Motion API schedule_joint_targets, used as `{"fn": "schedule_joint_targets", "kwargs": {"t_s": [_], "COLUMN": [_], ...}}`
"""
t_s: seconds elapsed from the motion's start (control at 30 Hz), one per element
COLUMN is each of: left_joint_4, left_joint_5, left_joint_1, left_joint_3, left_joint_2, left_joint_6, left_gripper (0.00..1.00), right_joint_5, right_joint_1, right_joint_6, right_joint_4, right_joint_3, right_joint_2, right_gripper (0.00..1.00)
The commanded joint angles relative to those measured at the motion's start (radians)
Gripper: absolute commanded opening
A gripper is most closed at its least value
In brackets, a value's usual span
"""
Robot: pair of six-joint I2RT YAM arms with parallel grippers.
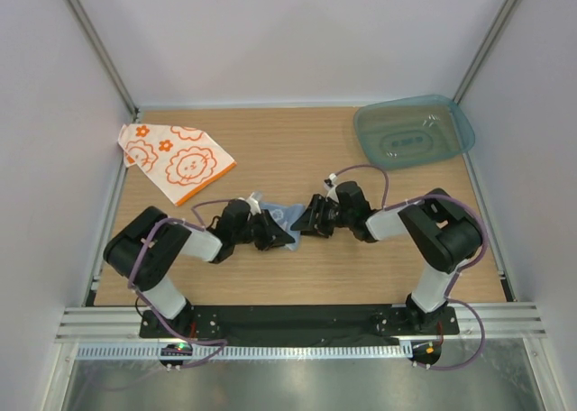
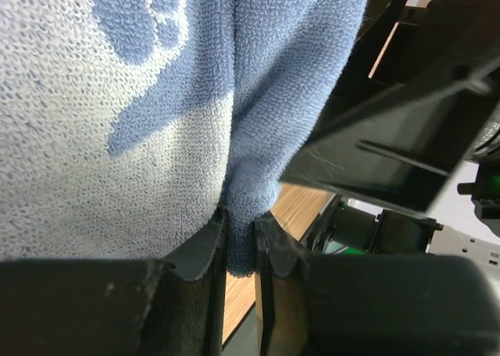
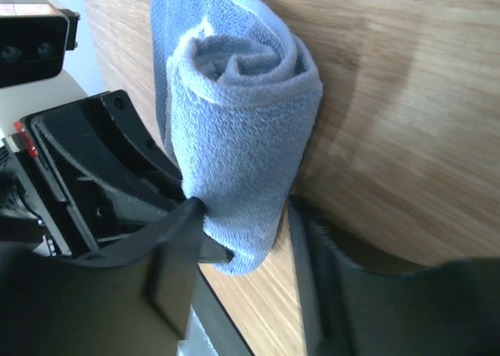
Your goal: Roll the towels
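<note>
Left gripper [image 2: 241, 243]: jaws nearly together, pinching a fold of the light blue terry-cloth towel [image 2: 156, 137] at its lower edge. Right gripper [image 3: 246, 208]: jaws apart, straddling one end of the same towel, which is only partly wound into a loose spiral roll. One finger touches the cloth and the other stands just clear, so no clamp on that side yet. The roll lies on the wooden tabletop [image 3: 391, 98] between the two grippers, mid-table and near the arms. Risks, as judged: if the left pinch lets go before the right has hold, the outer layer may spring loose and the spiral unwind. A right clamp at the very end could squash the core or push it out sideways. Any pull between the arms would drag cloth off the roll. Further out, the white cloth towel with orange flower and lion prints [image 1: 176, 159] lies unrolled at far left. The translucent teal plastic tray [image 1: 379, 127] sits far right, well apart.
</note>
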Motion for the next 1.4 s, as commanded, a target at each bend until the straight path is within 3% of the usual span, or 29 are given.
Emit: {"fn": "schedule_joint_targets", "kwargs": {"t_s": [0.0, 0.17, 0.2, 0.23, 0.33, 0.6, 0.8, 0.87, 0.97, 1.07, 1.37], "left_joint_4": [0.066, 0.080, 0.077, 0.071, -0.042, -0.526, -0.809, -0.897, -0.954, -0.968, -0.994], "left_joint_5": [0.030, 0.044, 0.046, 0.043, 0.014, -0.223, -0.494, -0.670, -0.869, -0.965, -1.123], "left_joint_1": [0.006, 0.006, 0.006, 0.006, 0.003, -0.068, -0.196, -0.311, -0.458, -0.566, -0.683], "left_joint_3": [-0.019, -0.026, -0.026, -0.026, -0.013, 0.109, 0.251, 0.321, 0.400, 0.464, 0.621], "left_joint_2": [0.010, -0.001, -0.003, -0.004, -0.038, -0.245, -0.349, -0.366, -0.343, -0.285, -0.023], "left_joint_6": [-0.017, -0.013, -0.008, -0.002, 0.054, 0.272, 0.401, 0.461, 0.519, 0.549, 0.625], "left_gripper": [0.00, 0.00, 0.00, 0.00, 0.07, 0.37, 0.43, 0.44, 0.44, 0.44, 0.49], "right_joint_5": [0.027, 0.034, 0.035, 0.038, 0.057, 0.175, 0.263, 0.306, 0.338, 0.354, 0.358], "right_joint_1": [0.018, 0.027, 0.029, 0.030, 0.032, 0.035, 0.053, 0.066, 0.082, 0.089, 0.110], "right_joint_6": [0.004, 0.010, 0.012, 0.015, 0.004, -0.066, -0.088, -0.105, -0.106, -0.105, -0.091], "right_joint_4": [0.070, 0.107, 0.108, 0.107, 0.031, -0.289, -0.528, -0.594, -0.701, -0.772, -0.887], "right_joint_3": [0.025, 0.029, 0.031, 0.031, 0.040, 0.067, 0.093, 0.132, 0.185, 0.228, 0.319], "right_joint_2": [0.034, 0.055, 0.055, 0.052, 0.023, -0.087, -0.141, -0.157, -0.169, -0.178, -0.181], "right_gripper": [0.50, 0.34, 0.24, 0.20, 0.15, 0.11, 0.11, 0.11, 0.11, 0.11, 0.14]}}
